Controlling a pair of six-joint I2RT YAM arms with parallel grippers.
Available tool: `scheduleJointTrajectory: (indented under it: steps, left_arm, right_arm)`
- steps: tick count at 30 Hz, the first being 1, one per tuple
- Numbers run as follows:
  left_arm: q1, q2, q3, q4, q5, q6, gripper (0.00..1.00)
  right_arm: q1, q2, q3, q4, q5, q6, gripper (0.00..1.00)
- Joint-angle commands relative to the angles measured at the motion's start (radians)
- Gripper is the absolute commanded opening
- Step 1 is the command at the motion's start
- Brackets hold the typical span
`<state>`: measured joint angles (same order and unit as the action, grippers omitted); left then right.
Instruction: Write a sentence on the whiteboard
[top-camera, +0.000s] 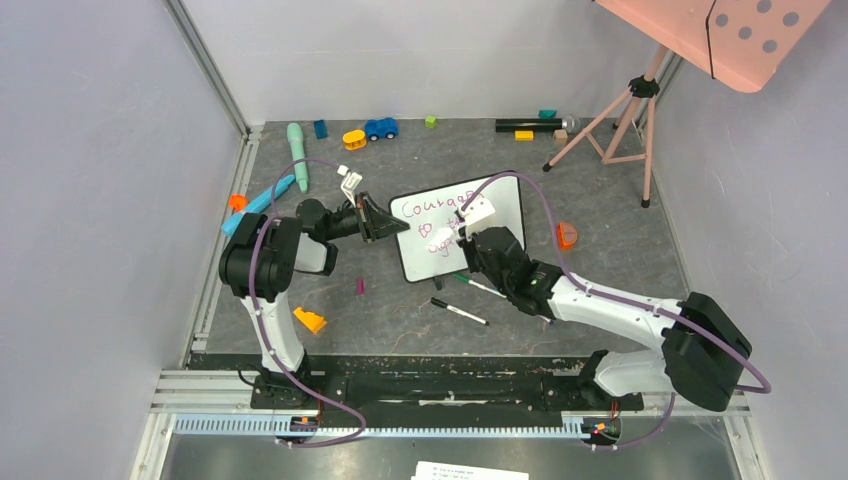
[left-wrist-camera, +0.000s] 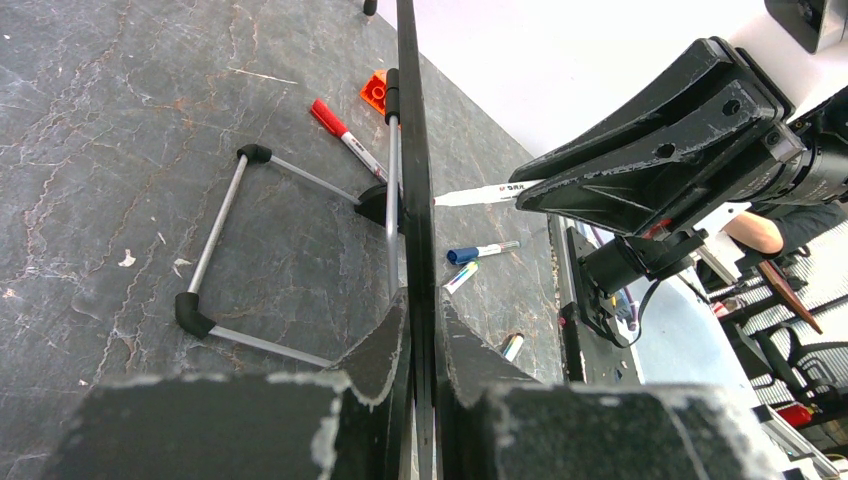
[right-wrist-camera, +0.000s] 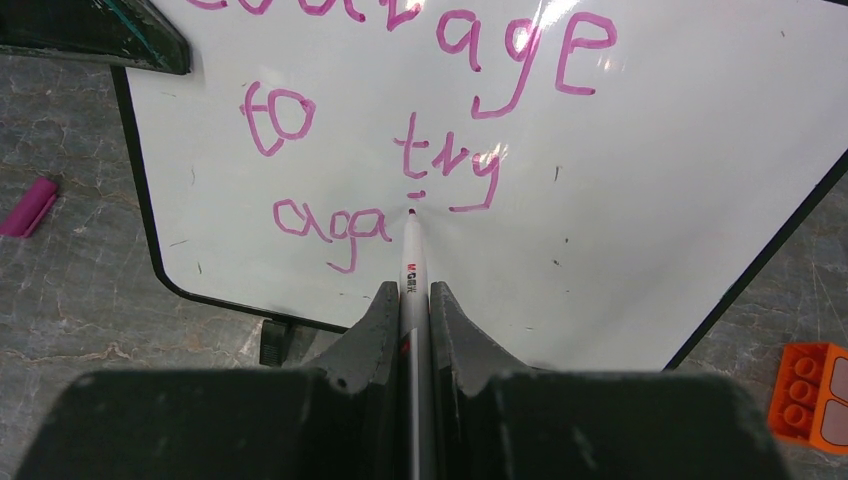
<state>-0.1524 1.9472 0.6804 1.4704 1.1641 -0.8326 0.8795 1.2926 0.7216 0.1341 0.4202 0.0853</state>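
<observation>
The whiteboard (top-camera: 500, 205) stands tilted on its wire stand at mid-table. In the right wrist view the whiteboard (right-wrist-camera: 640, 190) shows pink writing (right-wrist-camera: 400, 120): "Courage", "to try", and "aga" on the third line, with a short pink dash above the marker tip. My left gripper (left-wrist-camera: 425, 330) is shut on the board's left edge (left-wrist-camera: 412, 150), seen edge-on; it also shows in the top view (top-camera: 385, 222). My right gripper (right-wrist-camera: 416, 300) is shut on a white marker (right-wrist-camera: 412, 250), its tip touching the board just right of "aga". The right gripper (top-camera: 472, 228) is over the board's lower middle.
Loose markers (top-camera: 460, 312) lie on the table in front of the board. A pink cap (right-wrist-camera: 28, 208) lies left of it. An orange brick (right-wrist-camera: 810, 385) sits to the right. Toys (top-camera: 380, 128) line the back edge. A pink tripod stand (top-camera: 625, 110) is at back right.
</observation>
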Motion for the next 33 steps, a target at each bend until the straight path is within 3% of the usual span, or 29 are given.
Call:
scheduleJointTrajectory:
  steps: [1,33]
  left_arm:
    - [-0.003,-0.056,0.002,0.087,0.025,-0.011,0.02]
    - [-0.003,-0.056,0.002,0.087,0.025,-0.011,0.02]
  right_arm:
    - [-0.005,0.011,0.005,0.027,0.014,0.004,0.00]
    - [-0.010,0.004,-0.054,0.030,-0.011,0.031,0.00]
